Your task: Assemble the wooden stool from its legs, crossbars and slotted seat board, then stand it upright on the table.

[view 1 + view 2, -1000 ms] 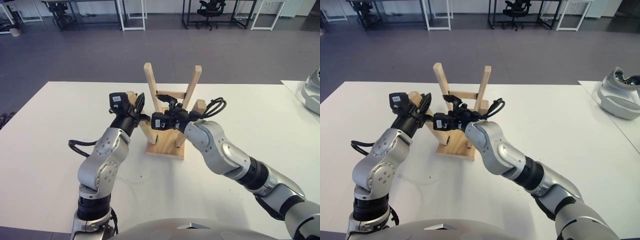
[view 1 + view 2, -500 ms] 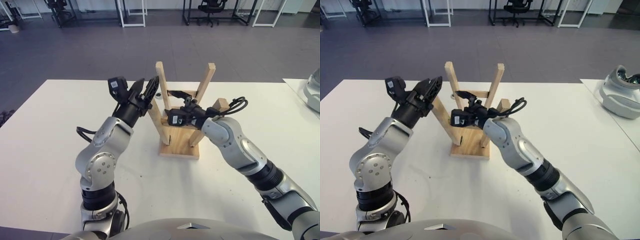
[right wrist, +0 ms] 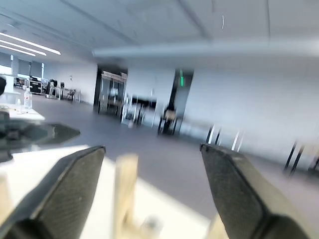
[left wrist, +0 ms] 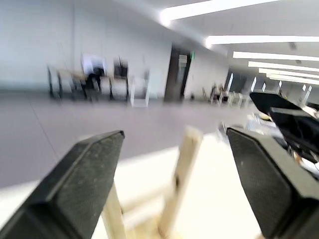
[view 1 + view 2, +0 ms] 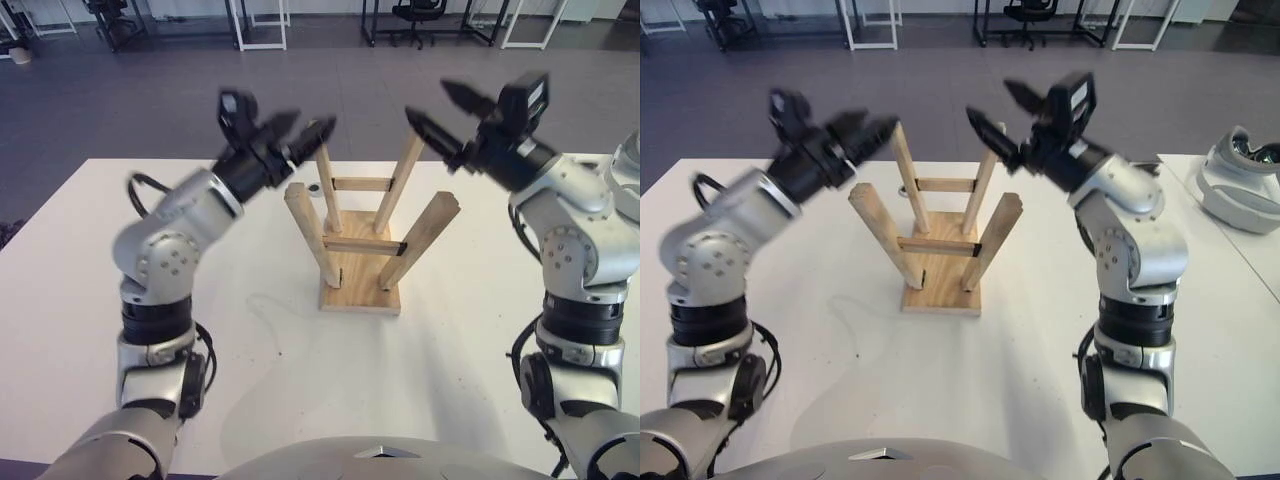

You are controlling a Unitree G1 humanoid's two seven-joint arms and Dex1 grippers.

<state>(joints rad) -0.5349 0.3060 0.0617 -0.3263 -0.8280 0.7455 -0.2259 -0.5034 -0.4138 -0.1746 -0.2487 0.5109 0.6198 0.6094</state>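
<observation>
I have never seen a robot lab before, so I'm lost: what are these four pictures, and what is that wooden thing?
This is a humanoid robot with two arms. The two wide pictures come from cameras in its head, looking down over its arms. The other two come from cameras on its wrists, looking out between each tool's dark fingers. On the white table stands a wooden stool, upside down: its seat board lies flat and its legs point up. The left tool and right tool are raised either side of it, both open and holding nothing.
</observation>
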